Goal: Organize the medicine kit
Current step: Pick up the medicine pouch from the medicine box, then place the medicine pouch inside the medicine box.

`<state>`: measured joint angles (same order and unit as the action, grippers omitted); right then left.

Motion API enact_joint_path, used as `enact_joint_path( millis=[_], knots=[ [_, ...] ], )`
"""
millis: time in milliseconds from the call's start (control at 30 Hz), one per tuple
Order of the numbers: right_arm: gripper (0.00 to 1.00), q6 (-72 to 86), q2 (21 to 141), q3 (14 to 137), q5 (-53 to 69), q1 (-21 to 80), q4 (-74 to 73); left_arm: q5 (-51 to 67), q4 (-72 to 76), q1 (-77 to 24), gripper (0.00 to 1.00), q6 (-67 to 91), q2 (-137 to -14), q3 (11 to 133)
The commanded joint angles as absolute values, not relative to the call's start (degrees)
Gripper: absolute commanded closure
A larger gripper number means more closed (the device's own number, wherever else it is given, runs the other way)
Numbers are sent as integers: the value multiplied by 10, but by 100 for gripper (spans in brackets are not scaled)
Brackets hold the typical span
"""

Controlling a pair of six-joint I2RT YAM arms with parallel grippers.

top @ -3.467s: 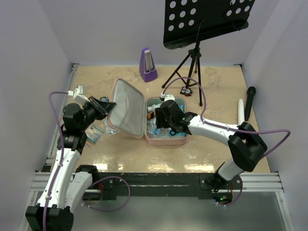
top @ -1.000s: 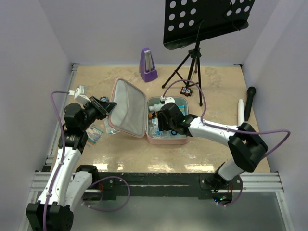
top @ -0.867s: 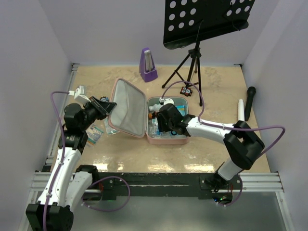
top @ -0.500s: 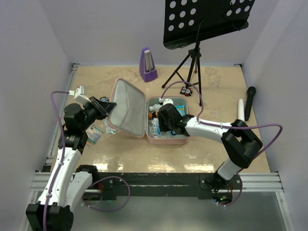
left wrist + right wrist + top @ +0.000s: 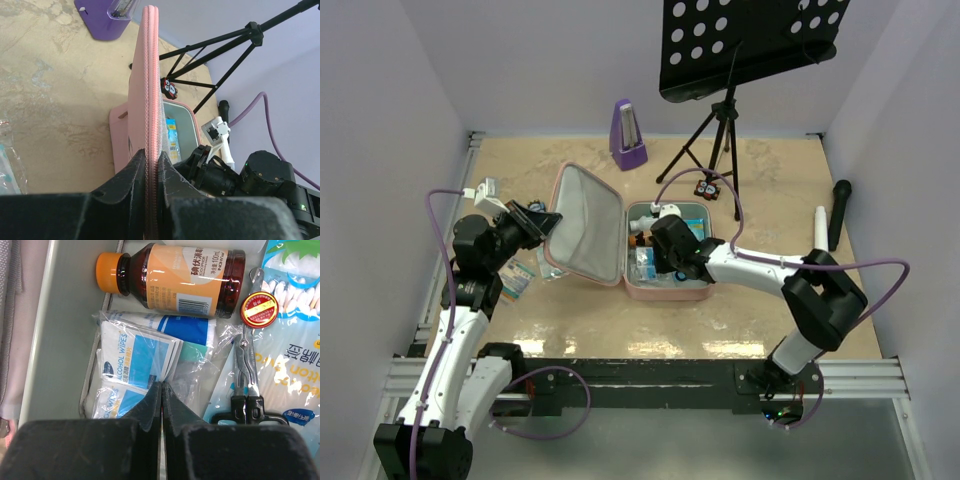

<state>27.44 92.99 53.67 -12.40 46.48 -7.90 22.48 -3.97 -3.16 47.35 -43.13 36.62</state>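
The pink medicine kit (image 5: pixel 665 292) lies open mid-table, its lid (image 5: pixel 588 225) standing up on the left. My left gripper (image 5: pixel 548 222) is shut on the lid's zip edge (image 5: pixel 150 75), which runs between its jaws (image 5: pixel 151 155). My right gripper (image 5: pixel 655 262) reaches down into the grey tray and is shut (image 5: pixel 162 385) on the puckered clear bag of alcohol wipes (image 5: pixel 127 360). Beside the wipes lie a brown bottle with an orange cap (image 5: pixel 185 277), scissors (image 5: pixel 247 375), a small red tin (image 5: pixel 258 311) and a pack of cotton swabs (image 5: pixel 295 290).
A purple metronome (image 5: pixel 627 135) and a black music stand's tripod (image 5: pixel 715 130) stand behind the case. Loose packets (image 5: pixel 520 277) lie left of the lid, under my left arm. A white tube (image 5: pixel 821 228) and a black microphone (image 5: pixel 838 210) lie at the right.
My right gripper has closed its jaws on the wipes bag and shifted slightly inside the tray. The left arm and the lid have not moved.
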Motion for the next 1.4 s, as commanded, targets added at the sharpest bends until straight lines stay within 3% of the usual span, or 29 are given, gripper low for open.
enact_joint_path(
  millis=[0,600,833,933,1367],
  knots=[
    [100,278,884,567,-118,466,-97,229,-16,-33,100,465,-429,359],
    [100,259,783,671,-142,465,-189,227,-14,-33,100,464,-430,359],
    [100,254,752,729,-68,465,-168,227,-17,-33,100,465,-423,355],
    [100,258,763,761,-40,465,-155,227,-17,-33,100,468,-419,356],
    [100,236,874,936,-113,514,-179,236,11,-33,100,491,-416,371]
  ],
)
